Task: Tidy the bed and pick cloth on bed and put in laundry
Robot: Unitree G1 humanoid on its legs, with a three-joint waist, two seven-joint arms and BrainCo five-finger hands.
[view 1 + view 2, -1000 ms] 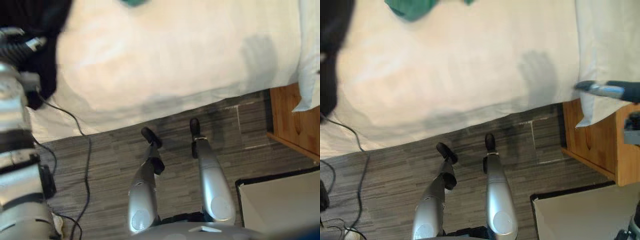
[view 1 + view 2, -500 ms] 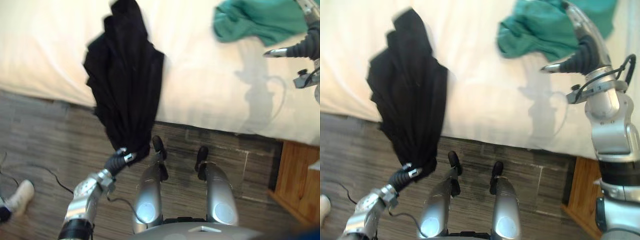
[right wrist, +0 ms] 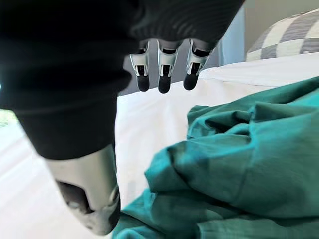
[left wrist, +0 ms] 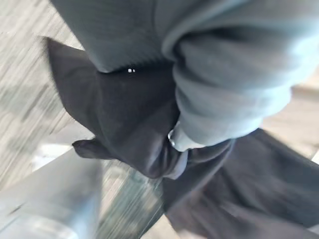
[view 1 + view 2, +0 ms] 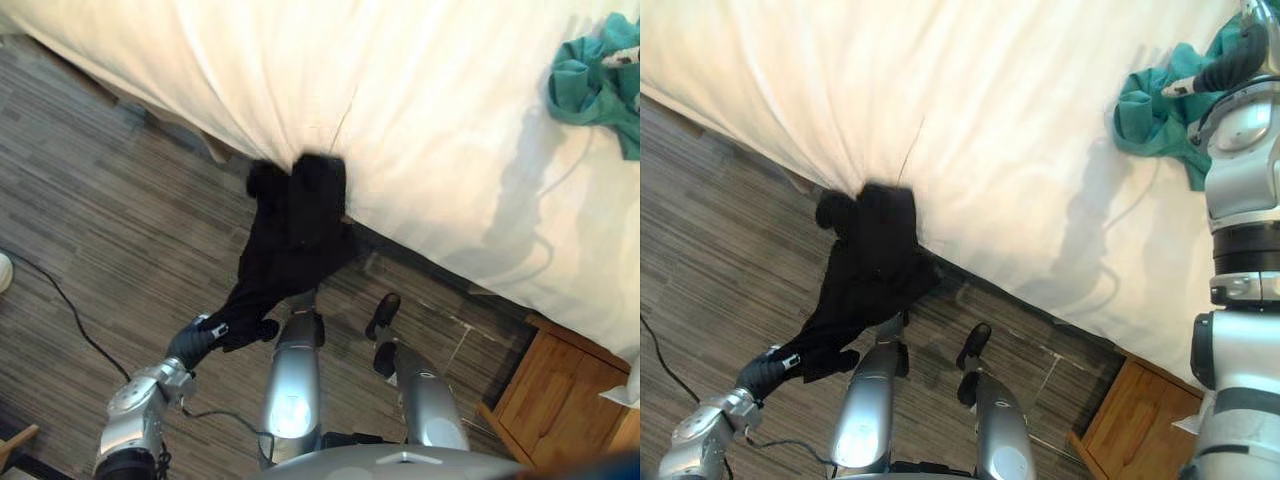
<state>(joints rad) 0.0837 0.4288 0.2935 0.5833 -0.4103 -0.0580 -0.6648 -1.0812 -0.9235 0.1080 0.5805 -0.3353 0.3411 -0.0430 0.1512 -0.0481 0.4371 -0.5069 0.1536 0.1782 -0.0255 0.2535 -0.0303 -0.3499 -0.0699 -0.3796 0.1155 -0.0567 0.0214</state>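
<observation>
Left hand (image 5: 195, 342): lower left of the left eye view, low over the grey wood floor (image 5: 100, 200). Fingers clamped on the lower end of the black cloth (image 5: 290, 230). In the left wrist view the black cloth is bunched round the hand, with one finger (image 4: 178, 140) buried in the folds.

Black cloth: runs from the left hand up and to the right to the centre-left of the frame. Its upper end is bunched against the white sheet at the edge of the bed (image 5: 430, 110). The sheet is puckered into creases just above that spot. The rest of the cloth hangs off the bed, above the floor.

Bed: white sheet, crosses the upper part of the frame on a diagonal from upper left to right.

Green cloth (image 5: 1150, 115): crumpled on the bed at the upper right, well apart from the black cloth.

Right hand (image 5: 1228, 68): upper right corner of the right eye view, just above the green cloth. In the right wrist view the fingers (image 3: 160, 74) are straight and apart from the thumb (image 3: 92, 199), holding nothing. The green cloth lies just past them.

Wooden nightstand (image 5: 545, 385): lower right, beside the bed.
</observation>
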